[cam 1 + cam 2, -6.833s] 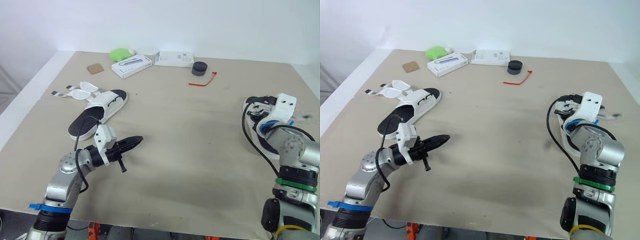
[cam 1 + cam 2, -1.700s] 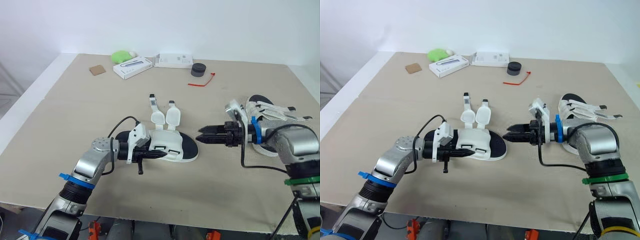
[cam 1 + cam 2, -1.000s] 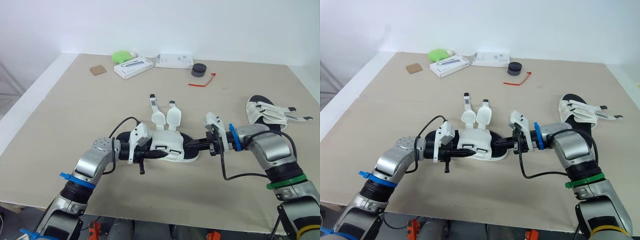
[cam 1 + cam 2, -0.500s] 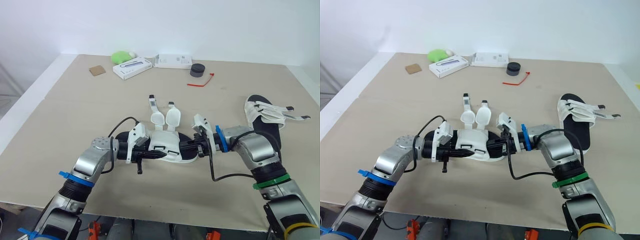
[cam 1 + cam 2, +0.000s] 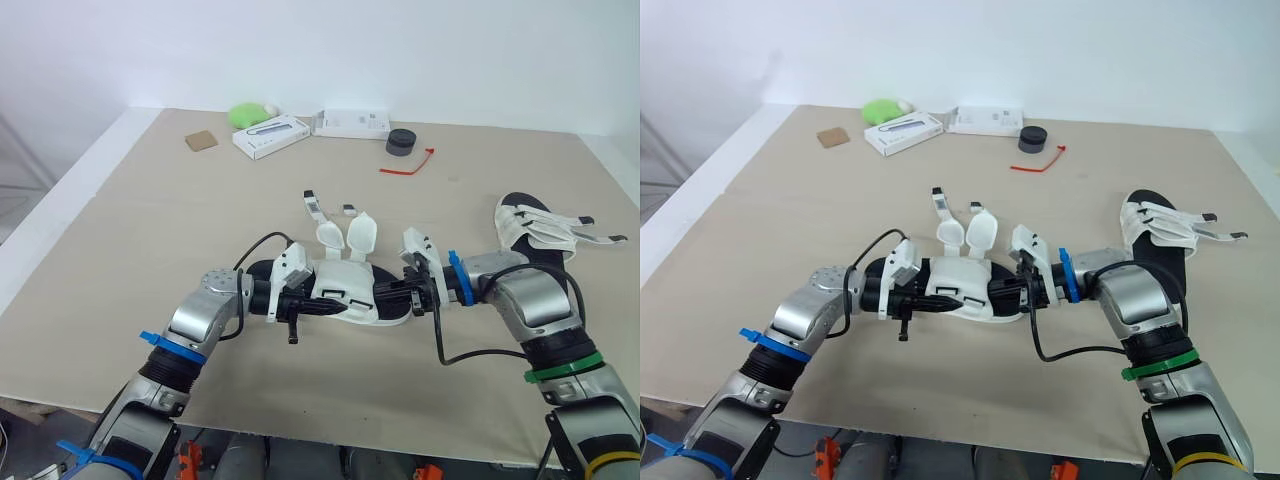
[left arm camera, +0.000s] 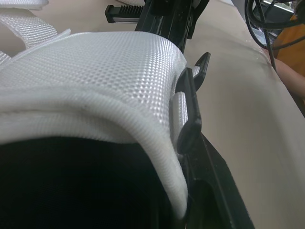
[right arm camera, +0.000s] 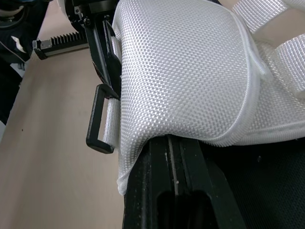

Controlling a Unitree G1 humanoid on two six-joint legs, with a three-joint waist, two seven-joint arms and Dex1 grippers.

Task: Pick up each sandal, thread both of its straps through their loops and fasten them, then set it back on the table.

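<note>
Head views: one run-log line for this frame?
left gripper: shut and empty, by loops of white mesh sandal with black sole | right gripper: at sandal's right end | straps: both loose, upright | second white sandal: on table, right

On the sandal (image 5: pixel 960 282) the white upper is woven cloth — a coarse, faintly shiny mesh with a rolled hem — over a matt black footbed. Its black loops (image 7: pixel 93 121) look like smooth plastic, and the beige worktop (image 5: pixel 180 210) is matt.

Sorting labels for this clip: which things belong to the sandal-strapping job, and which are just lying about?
Job: centre sandal, both grippers at it; second sandal.
Lying about: green lump, long white box, flat white box, black puck, red tie, brown card.
</note>
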